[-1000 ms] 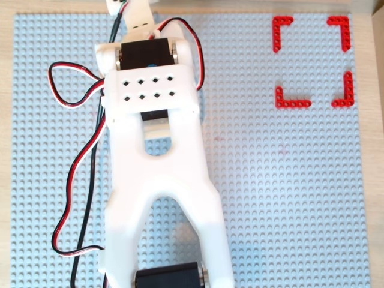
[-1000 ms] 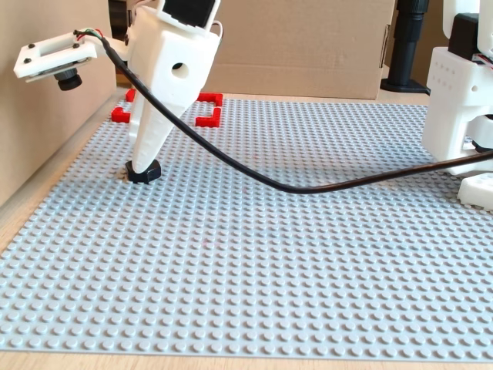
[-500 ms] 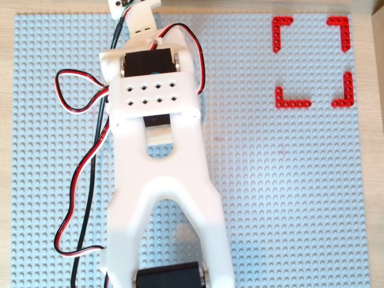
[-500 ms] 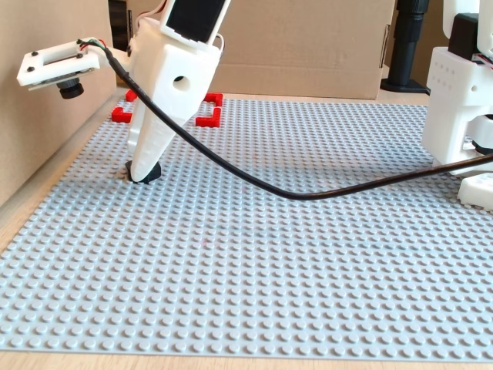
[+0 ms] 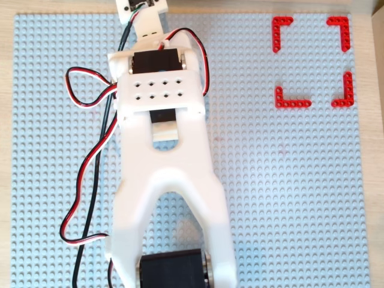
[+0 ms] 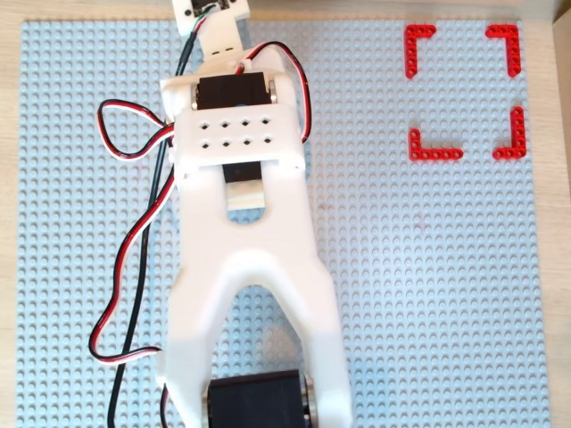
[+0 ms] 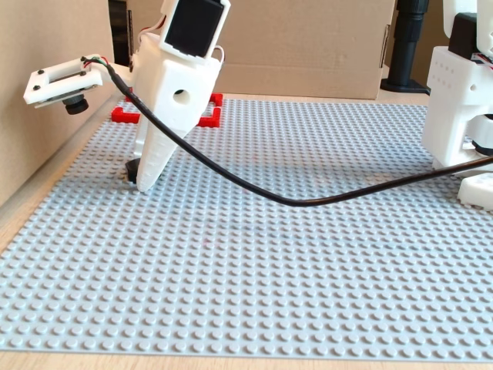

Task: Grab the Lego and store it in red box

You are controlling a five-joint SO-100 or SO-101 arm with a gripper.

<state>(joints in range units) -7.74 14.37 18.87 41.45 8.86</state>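
Lego (image 7: pixel 132 169): mostly hidden behind gripper (image 7: pixel 145 182) | jaw state: indeterminable | red box (image 7: pixel 209 110): partly covered by arm, fixed view

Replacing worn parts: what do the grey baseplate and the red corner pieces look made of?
Both look like moulded plastic. The grey baseplate is matte with regular rows of studs. The red corner pieces are brighter and studded too, probably the same kind of plastic.

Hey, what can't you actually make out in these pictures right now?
- Black Lego: in the fixed view only a sliver shows behind the gripper; in both overhead views the arm hides it.
- Jaws: open or shut, no view shows.
- Red box: the gripper partly covers it in the fixed view.
- Arm base: cut off by the bottom edge in both overhead views.
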